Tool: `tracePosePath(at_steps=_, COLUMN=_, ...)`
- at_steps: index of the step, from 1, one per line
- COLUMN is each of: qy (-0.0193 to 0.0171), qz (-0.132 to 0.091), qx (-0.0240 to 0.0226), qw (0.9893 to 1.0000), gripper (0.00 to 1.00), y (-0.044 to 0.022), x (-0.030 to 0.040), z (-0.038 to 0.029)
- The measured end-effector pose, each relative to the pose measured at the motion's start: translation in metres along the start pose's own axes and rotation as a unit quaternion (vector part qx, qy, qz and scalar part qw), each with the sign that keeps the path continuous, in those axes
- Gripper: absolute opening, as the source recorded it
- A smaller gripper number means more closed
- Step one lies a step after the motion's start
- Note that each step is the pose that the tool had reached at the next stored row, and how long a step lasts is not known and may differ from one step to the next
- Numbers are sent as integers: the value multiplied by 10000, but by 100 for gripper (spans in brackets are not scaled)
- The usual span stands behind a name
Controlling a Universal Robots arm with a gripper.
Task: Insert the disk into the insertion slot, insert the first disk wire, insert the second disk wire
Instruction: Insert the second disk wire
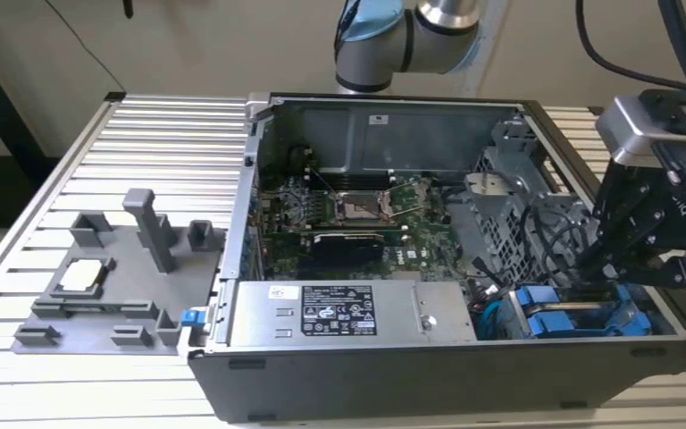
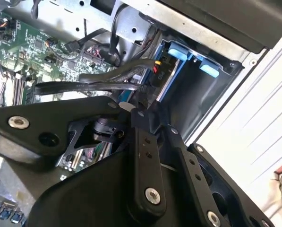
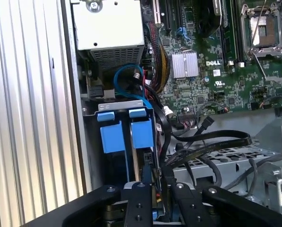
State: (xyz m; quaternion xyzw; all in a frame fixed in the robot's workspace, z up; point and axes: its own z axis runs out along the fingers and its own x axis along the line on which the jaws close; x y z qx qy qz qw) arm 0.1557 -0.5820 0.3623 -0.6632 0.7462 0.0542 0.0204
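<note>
The disk (image 3: 141,133) stands in the insertion slot (image 3: 117,106) at the case's front corner, on the exterior view's right, beside a second blue carrier (image 3: 113,135). Its blue tabs (image 1: 564,317) show above the cage. In the second wrist view a black wire connector (image 2: 156,71) sits against the disk's (image 2: 175,51) end. My gripper (image 1: 593,275) reaches down into the case right at that end. Its black fingers (image 2: 145,142) look shut on the black disk wire (image 3: 163,177), whose plug end lies at the disk's back edge.
The open computer case lies on a slatted metal table (image 1: 153,134). Inside are the motherboard (image 1: 355,214), a grey power supply box (image 1: 319,313) and a bundle of black cables (image 3: 211,139) over a perforated metal cage (image 1: 510,206). A grey fixture (image 1: 117,268) stands at the left.
</note>
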Motion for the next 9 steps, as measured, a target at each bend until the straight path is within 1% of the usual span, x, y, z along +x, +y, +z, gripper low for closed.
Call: tracePosePath(at_steps=9, qy=-1, qz=0, qx=0, qw=10000, gripper=24, y=1, x=0, z=-9)
